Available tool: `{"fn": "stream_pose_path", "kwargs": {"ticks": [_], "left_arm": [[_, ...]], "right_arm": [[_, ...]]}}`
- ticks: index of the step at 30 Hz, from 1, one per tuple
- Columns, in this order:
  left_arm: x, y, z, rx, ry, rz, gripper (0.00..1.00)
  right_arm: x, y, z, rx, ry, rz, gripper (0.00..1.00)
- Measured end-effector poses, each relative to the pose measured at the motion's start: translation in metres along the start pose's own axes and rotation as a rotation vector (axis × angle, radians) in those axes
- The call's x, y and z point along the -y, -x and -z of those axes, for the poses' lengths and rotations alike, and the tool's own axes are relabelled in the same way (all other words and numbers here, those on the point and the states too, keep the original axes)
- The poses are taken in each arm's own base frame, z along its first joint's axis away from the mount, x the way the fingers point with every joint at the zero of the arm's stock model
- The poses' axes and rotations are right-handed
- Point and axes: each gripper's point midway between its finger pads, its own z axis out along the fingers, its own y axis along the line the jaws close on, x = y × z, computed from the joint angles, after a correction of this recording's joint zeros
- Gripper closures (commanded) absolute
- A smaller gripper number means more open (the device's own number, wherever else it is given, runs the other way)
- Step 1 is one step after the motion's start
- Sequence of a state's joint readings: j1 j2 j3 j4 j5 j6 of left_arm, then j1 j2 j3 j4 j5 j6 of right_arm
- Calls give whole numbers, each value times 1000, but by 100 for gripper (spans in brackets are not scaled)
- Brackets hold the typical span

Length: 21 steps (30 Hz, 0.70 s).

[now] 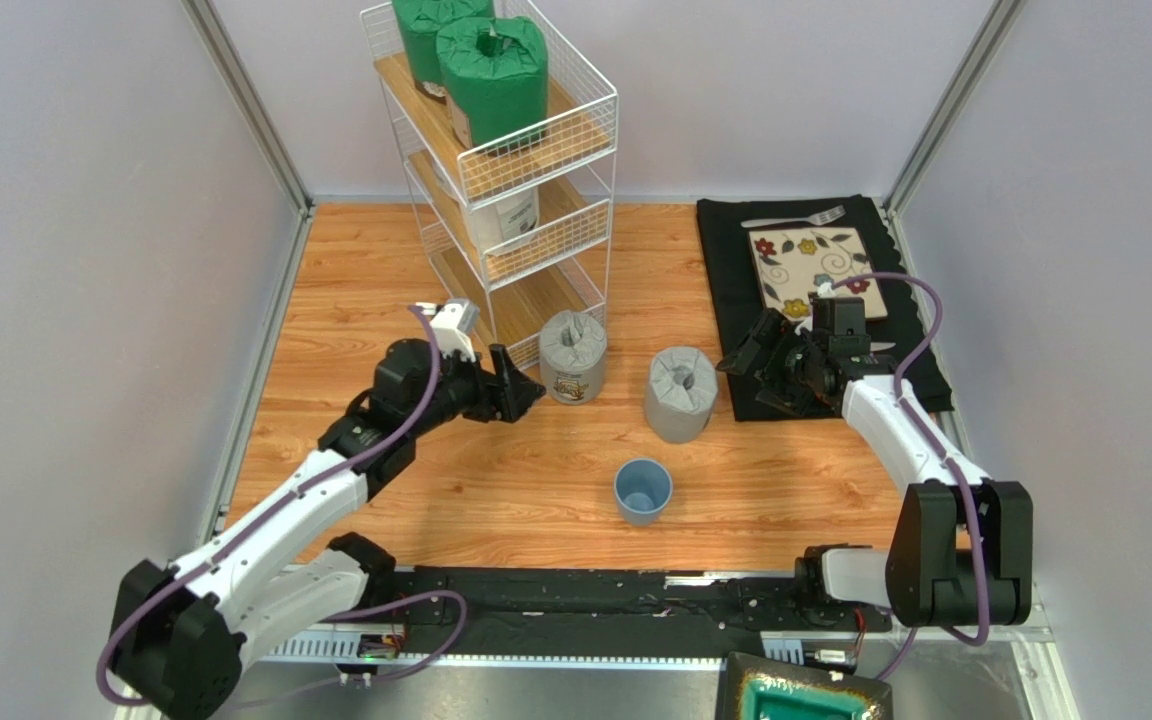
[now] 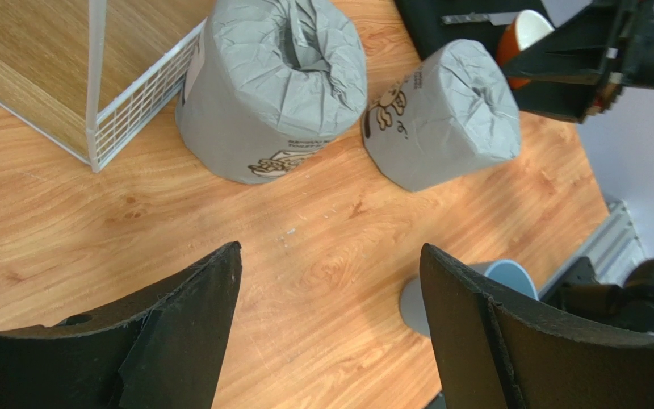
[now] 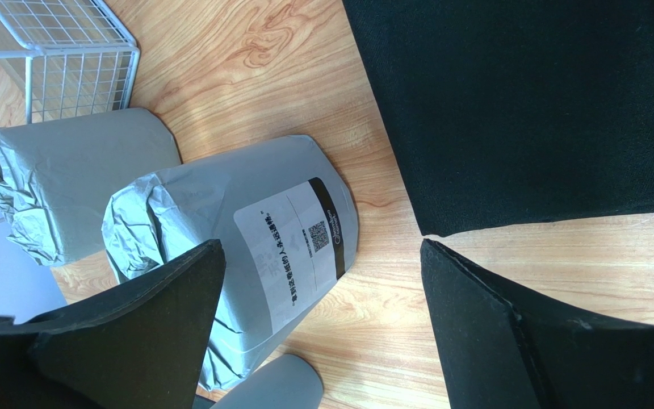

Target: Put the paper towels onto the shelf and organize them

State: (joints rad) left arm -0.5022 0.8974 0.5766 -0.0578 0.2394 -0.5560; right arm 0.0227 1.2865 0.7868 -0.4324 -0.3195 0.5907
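Two grey paper towels stand on the tabletop (image 1: pixel 342 300) near the shelf (image 1: pixel 579 225).
The left end effector (image 1: pixel 519 393) and right end effector (image 1: pixel 748 354), both wide and empty, flank the left grey roll (image 1: pixel 573 357), just beside the shelf's foot, and the right grey roll (image 1: pixel 681 395); two green rolls (image 1: pixel 492 78) fill the top tier.

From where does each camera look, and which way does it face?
Top external: above, behind the arms, looking down on the table; left arm and right arm show.
Left wrist: on the left arm, facing two grey rolls beside the shelf; left gripper shows.
Right wrist: on the right arm, facing the rolls and black mat; right gripper shows.
Shared: wrist views both show the rolls and shelf.
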Motion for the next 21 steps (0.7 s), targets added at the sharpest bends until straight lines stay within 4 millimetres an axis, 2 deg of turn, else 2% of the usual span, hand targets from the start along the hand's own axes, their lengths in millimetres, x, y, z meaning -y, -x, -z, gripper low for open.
{"fn": "stream_pose_path", "kwargs": {"ticks": [10, 15, 21], "left_arm": [[-21, -17, -60, 14, 189, 71, 12], [-32, 1, -74, 130, 255, 145, 11], [-27, 29, -80, 265, 241, 208, 11]], "right_arm": [[-2, 1, 3, 10, 7, 0, 12], [-2, 2, 3, 11, 4, 0, 12], [-2, 1, 3, 11, 4, 1, 12]]}}
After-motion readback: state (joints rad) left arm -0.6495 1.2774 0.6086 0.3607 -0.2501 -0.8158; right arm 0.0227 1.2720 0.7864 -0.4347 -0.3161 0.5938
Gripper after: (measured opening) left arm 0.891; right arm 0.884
